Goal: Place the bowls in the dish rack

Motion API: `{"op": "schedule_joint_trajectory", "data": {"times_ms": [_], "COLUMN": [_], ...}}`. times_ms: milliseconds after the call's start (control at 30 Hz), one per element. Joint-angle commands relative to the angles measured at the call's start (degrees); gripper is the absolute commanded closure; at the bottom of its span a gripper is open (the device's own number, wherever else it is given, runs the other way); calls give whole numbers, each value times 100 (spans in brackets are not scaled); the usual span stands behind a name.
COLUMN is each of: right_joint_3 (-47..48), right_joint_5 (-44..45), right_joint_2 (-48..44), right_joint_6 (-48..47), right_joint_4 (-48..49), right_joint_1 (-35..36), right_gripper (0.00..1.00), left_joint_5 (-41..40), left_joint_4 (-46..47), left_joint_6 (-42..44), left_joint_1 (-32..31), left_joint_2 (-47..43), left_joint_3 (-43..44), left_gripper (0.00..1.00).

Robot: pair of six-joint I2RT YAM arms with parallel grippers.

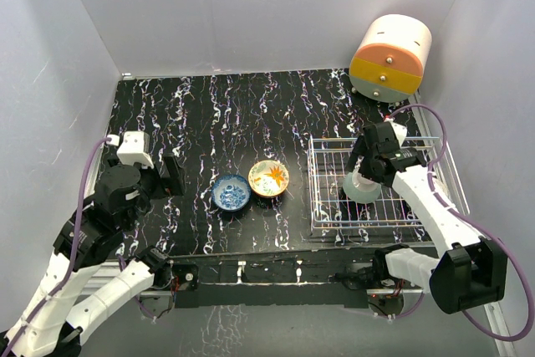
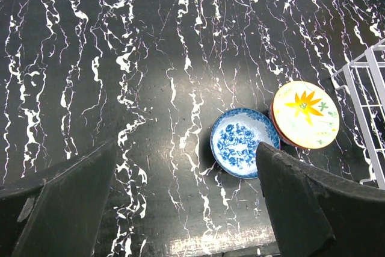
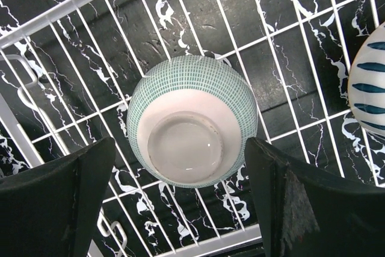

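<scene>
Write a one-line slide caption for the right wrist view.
Open right gripper over an inverted green-grid bowl in the dish rack; blue-striped bowl at frame right.

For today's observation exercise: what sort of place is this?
Likely a robot test booth, not a kitchen: plain white walls enclose a black white-veined tabletop, two white robot arms, and a white wire dish rack.

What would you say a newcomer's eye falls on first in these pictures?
Probably the cream-and-orange drawer unit in the far right corner, bright against the black marbled table. Next, the blue bowl and yellow flower bowl side by side mid-table, and the upturned green-gridded bowl in the dish rack, below the open right gripper.
</scene>
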Motion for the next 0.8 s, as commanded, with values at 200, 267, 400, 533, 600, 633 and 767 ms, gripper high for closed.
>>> {"op": "schedule_joint_trajectory", "data": {"times_ms": [200,267,400,533,600,633,767], "right_joint_3": [-240,-254,-247,-246,-262,-263,-226], "right_joint_5": [29,57,134,142,172,204,263], "right_joint_2": [-201,-184,-98,-27,-3,9,106], "right_joint_6": [-28,-28,-15,14,16,14,12], "right_joint_4": [476,501,533,551,551,551,551], "right_joint_1": [24,25,21,25,25,25,23], "right_gripper": [21,21,22,23,25,25,25], "left_joint_5": [-81,-80,-104,-124,-116,-109,-99], "left_joint_4": [-158,-154,-178,-215,-192,-171,-109], "left_joint_6": [-41,-53,-60,-91,-97,-97,-88], "left_joint_1": [-29,-29,-29,-29,-29,-31,-29], "left_joint_2": [13,6,-15,-60,-93,-105,-101], "left_joint_3": [174,164,155,142,131,124,92], "left_gripper": [3,3,3,3,3,3,3]}}
